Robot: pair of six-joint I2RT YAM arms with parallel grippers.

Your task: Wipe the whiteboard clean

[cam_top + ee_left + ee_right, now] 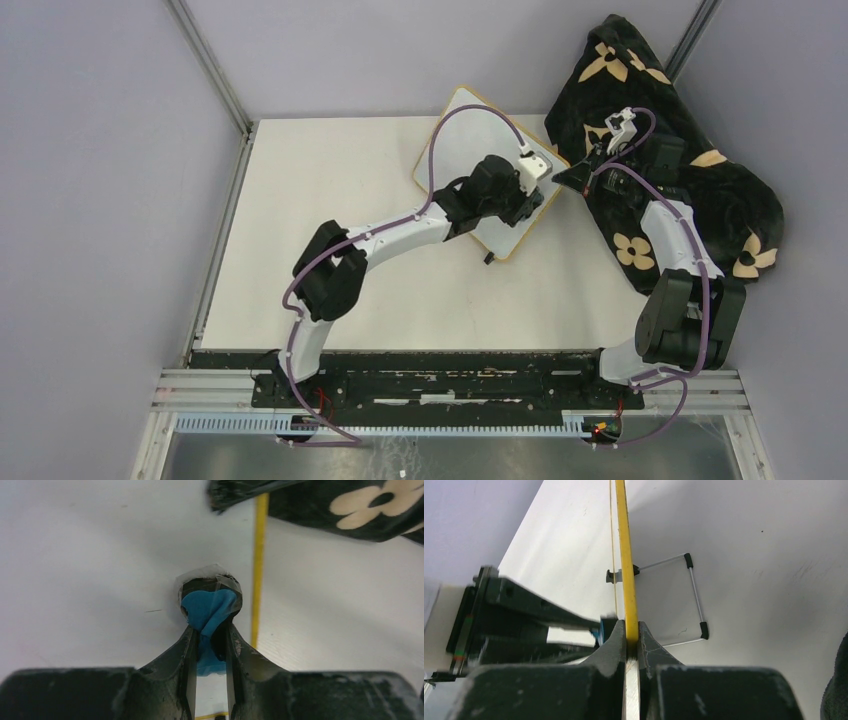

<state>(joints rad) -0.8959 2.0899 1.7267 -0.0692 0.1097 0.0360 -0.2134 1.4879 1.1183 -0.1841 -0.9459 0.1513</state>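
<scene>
The whiteboard (463, 137) lies tilted at the back middle of the table, with one edge lifted. Its thin yellowish frame (258, 555) runs down the left wrist view. My left gripper (537, 200) is over the board's right part, shut on a small blue eraser (210, 607) that presses against the white surface (100, 555). My right gripper (562, 178) reaches in from the right and is shut on the whiteboard's frame (626, 555), which stands edge-on between its jaws (632, 627).
A black cloth with beige flower patterns (690, 180) is heaped at the back right, under and behind the right arm; it also shows at the top of the left wrist view (350, 505). A wire stand with black feet (696, 595) sticks out behind the board.
</scene>
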